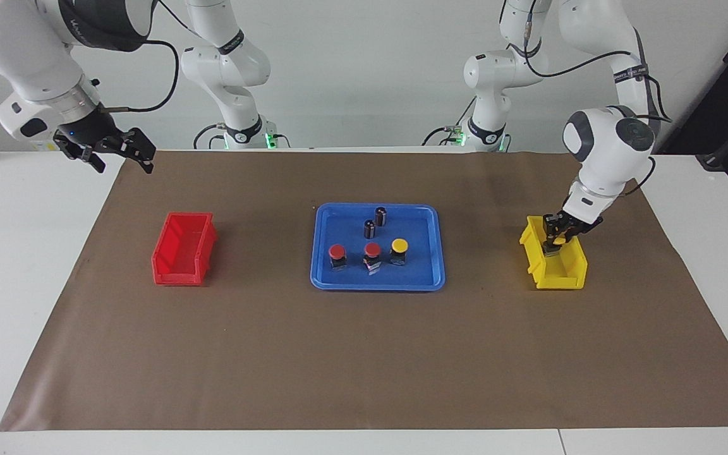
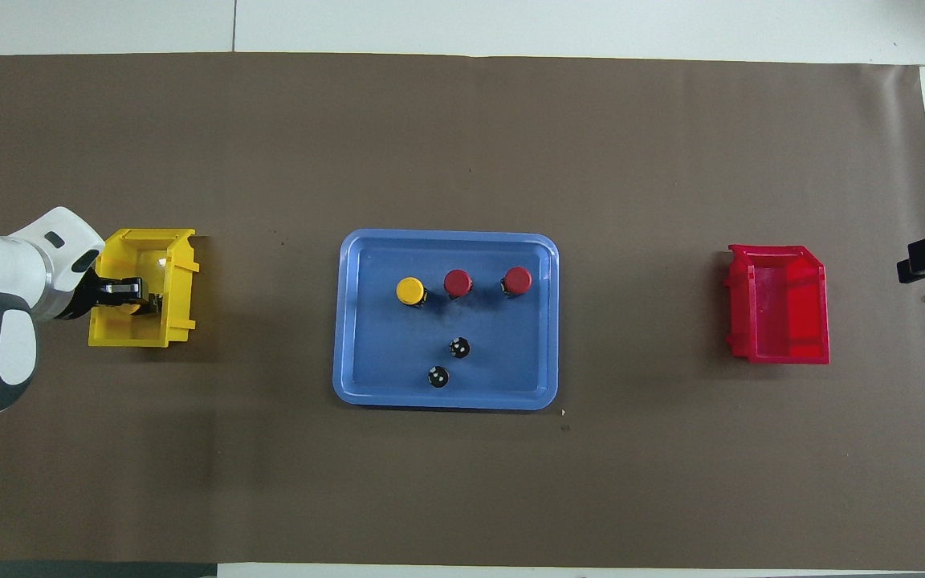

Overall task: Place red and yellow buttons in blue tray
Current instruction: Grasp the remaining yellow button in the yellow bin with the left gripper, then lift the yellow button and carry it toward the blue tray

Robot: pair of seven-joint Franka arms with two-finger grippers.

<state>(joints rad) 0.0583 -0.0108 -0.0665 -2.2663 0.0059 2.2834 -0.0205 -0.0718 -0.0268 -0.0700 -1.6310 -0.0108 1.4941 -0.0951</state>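
The left gripper [image 1: 556, 239] dips into the yellow bin [image 1: 563, 273], clamped on a yellow button [image 1: 560, 239]. The blue tray [image 1: 430, 278], toward the right arm from it, holds two red buttons [image 1: 337, 252] and one yellow. The right gripper [image 1: 119, 155] waits spread open above the surface [image 1: 339, 354].

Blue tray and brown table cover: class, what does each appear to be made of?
Blue tray: probably moulded plastic, smooth and slightly glossy, judging by its even colour, rounded corners and low rim. Brown table cover: likely matte paper, judging by its flat look and faint creases.
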